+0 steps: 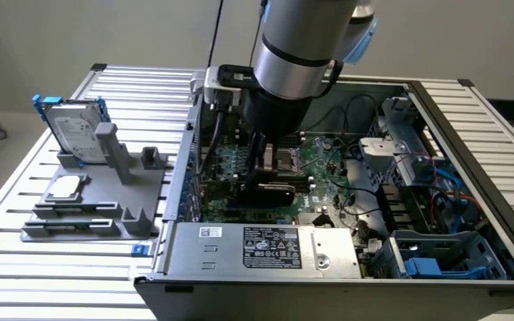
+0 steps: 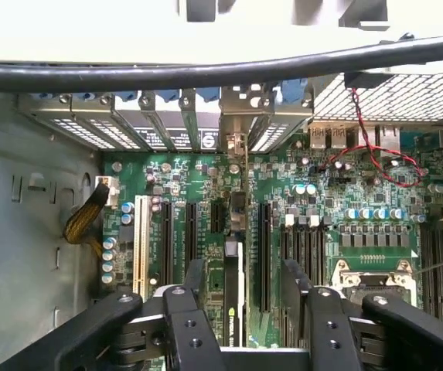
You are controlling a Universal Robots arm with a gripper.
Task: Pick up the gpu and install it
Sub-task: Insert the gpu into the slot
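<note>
Hand: Your hand (image 2: 242, 272) sits low inside the case (image 2: 20, 232), its fingers (image 2: 192, 282) spread wide, one on each side of the card (neither pad looks to be touching it).
Gpu, place: The gpu (image 2: 234, 309) stands on edge between those fingers. It is down on the motherboard (image 2: 345, 185) among the long black slots, and appears to be seated in one of them.
Gpu, look: From the wrist view you see it edge-on, a thin dark strip with a small green logo. In the exterior view it is a black rounded shroud just under the hand.
Step in hand: I judge this to be the taking hold. Close both fingers evenly on the card's faces so that nothing tips it in its slot.
Check: Sight along the card to its silver bracket (image 2: 236, 127) at the rear bays. It should sit square in its opening, and it seems to.
Farther off: On the surface (image 1: 25, 281) beside the case, well apart from your work, the hard drive (image 1: 72, 130) stands in its grey holder (image 1: 88, 217).
</note>
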